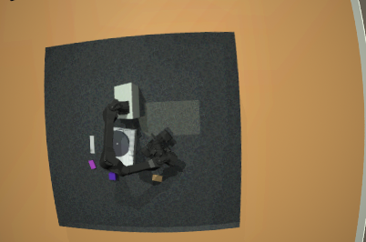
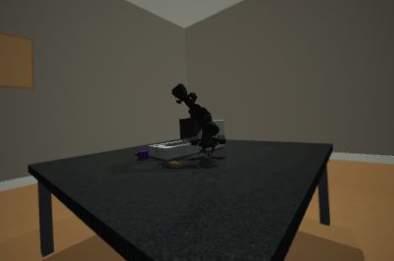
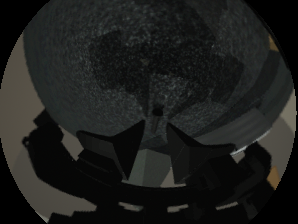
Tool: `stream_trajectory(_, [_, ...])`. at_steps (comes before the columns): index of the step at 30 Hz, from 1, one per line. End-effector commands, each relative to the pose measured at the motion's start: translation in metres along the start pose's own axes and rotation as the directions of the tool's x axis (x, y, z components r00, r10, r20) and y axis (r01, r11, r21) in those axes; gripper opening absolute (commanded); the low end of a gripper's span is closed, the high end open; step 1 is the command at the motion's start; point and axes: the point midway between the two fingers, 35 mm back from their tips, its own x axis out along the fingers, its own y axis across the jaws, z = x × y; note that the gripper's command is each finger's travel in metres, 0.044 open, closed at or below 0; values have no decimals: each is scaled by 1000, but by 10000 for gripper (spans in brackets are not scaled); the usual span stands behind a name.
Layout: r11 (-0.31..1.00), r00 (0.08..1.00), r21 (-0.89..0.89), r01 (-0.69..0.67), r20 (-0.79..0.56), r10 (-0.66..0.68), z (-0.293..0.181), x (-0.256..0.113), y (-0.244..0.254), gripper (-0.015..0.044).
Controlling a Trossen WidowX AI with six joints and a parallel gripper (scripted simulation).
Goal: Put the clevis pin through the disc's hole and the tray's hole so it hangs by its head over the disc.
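The grey disc lies flat in the pale steel tray; the arm covers their left part from above. The tray's pin hole cannot be made out. A small dark pin shows in the wrist view right at the fingertips, in the gap between them; its lower part is dim, and whether it stands or leans is hard to tell. In the top and exterior views the pin is hidden or too small to see. My gripper is partly open, pointing down low over the table beside the tray, with a finger on either side of the pin.
A pale box stands behind the tray by the arm's base. A white strip and a magenta block lie left of the tray. A purple block and a tan block lie in front.
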Motion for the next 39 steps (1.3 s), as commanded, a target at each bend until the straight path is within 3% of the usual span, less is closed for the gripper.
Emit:
stream_trajectory(1, [1000,1000,3,-1,-14,1,0,-1,0,160])
stream_trajectory(24, [1000,1000,3,0,-15,1,4,8,0,160])
stream_trajectory(29, [1000,1000,3,0,-15,1,4,8,0,29])
stream_trajectory(39, [1000,1000,3,0,-15,1,4,8,0,0])
